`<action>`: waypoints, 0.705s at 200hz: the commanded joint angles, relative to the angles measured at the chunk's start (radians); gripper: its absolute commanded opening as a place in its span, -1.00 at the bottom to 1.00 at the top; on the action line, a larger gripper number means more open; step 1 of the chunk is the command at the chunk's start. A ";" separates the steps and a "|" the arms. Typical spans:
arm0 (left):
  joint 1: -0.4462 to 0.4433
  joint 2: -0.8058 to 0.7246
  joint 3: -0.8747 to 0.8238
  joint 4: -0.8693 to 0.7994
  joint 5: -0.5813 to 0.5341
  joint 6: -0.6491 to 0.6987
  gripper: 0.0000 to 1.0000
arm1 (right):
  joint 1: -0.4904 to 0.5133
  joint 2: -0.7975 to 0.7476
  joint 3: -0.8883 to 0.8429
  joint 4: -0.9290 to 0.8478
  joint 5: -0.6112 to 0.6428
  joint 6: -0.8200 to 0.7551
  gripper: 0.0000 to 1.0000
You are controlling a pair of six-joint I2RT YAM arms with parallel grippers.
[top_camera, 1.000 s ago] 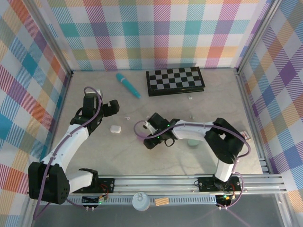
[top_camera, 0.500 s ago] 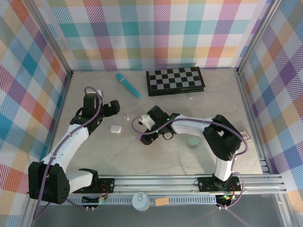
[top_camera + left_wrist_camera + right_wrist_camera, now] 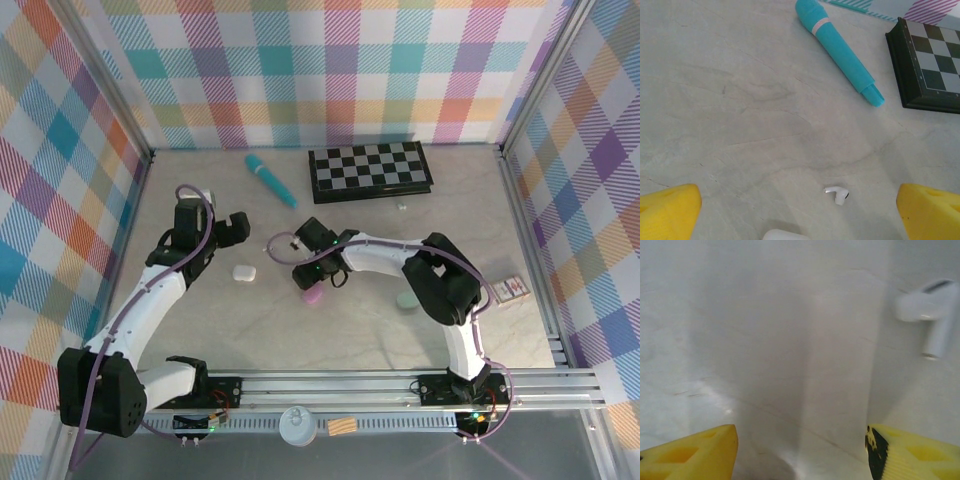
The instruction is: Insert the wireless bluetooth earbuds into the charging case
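- Table (image 3: 330, 340): pale marbled top.
- Chessboard (image 3: 370, 172): at the table's far edge.
- Left pincer (image 3: 797, 217): well to the near left of the chessboard, released, fingers wide apart, empty.
- Right pincer (image 3: 800, 455): nearer than the chessboard's left end, released, nothing between its fingers.
- Teal stick (image 3: 840, 65): slanted, just left of the chessboard.
- White case (image 3: 243, 271): near left of the chessboard.
- Earbud (image 3: 836, 193): white, loose on the table, between case and chessboard.

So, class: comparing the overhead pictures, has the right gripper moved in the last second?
Yes. The right gripper has shifted left and away from the near edge, ending closer to the checkerboard's left end.
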 commanded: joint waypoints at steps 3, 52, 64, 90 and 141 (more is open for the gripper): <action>-0.022 -0.023 -0.042 0.017 -0.013 0.019 0.99 | -0.019 -0.067 -0.022 -0.011 -0.023 0.094 0.40; -0.256 -0.109 -0.154 0.111 0.100 0.166 0.99 | -0.113 -0.247 -0.159 0.101 -0.143 0.195 0.47; -0.329 -0.131 -0.209 0.169 0.179 0.252 0.99 | -0.155 -0.318 -0.217 0.139 -0.172 0.200 0.50; -0.422 -0.118 -0.340 0.375 0.447 0.393 0.99 | -0.256 -0.464 -0.324 0.159 -0.193 0.191 0.53; -0.524 0.125 -0.347 0.487 0.426 0.565 0.96 | -0.374 -0.636 -0.436 0.118 -0.189 0.161 0.57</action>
